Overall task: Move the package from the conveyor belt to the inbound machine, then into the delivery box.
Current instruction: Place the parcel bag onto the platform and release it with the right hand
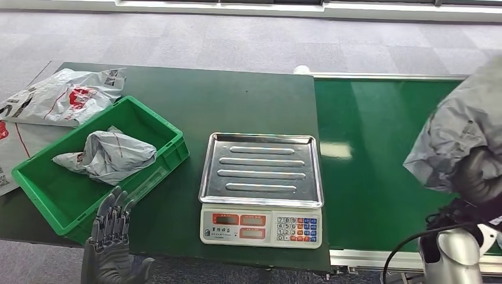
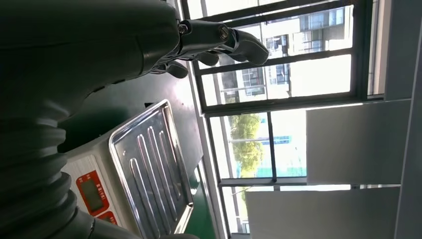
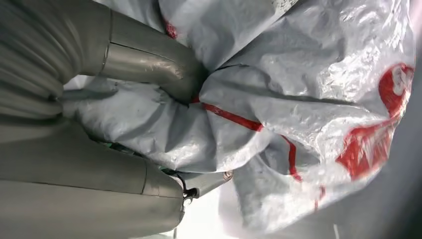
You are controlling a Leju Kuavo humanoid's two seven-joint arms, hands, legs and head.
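While right hand grips grey package above conveyor belt, left hand hovers open-fingered, holding nothing, near green bin.

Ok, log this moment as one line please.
right hand holds grey package above conveyor belt | left hand open by green bin | scale tray bare

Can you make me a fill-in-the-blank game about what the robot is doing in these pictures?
1. The right hand holds a grey ____ above the conveyor belt.
2. The silver tray of the scale has ____ on it.
3. One grey bag lies inside the ____ bin.
4. The left hand holds ____.

Missing words: package; nothing; green; nothing
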